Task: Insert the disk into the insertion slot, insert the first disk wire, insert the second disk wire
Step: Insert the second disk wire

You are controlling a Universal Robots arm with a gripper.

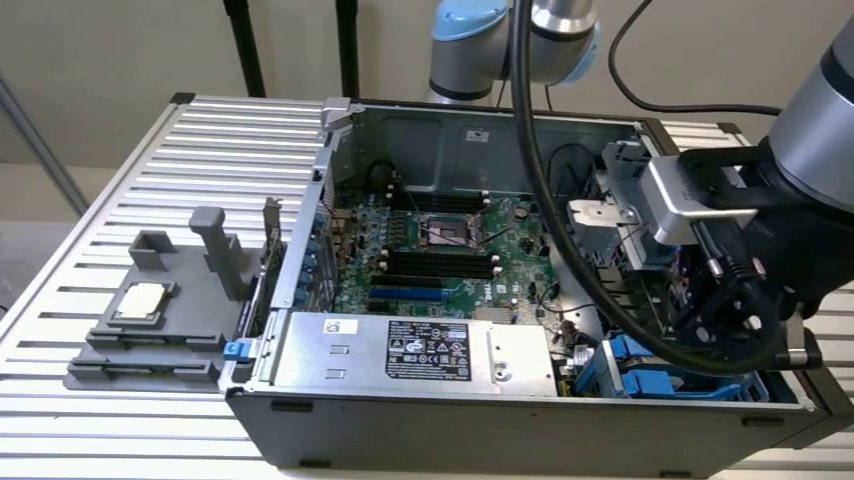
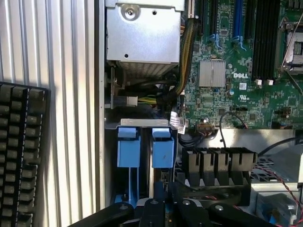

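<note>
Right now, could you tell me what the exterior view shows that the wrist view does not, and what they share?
Exterior view alone: the whole open computer case, the grey fixture on the slatted table at that view's left, carrying a small square silver chip, and the arm reaching into the case at the right.

Wrist view alone: a black keyboard lying on the slats outside the case, and the tool down at the blue rails.

Both: the green motherboard, the silver box and the blue rails of the insertion slot.

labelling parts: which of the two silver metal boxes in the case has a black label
The silver box at the case's front edge; the other silver box by the gripper lacks one.
</note>
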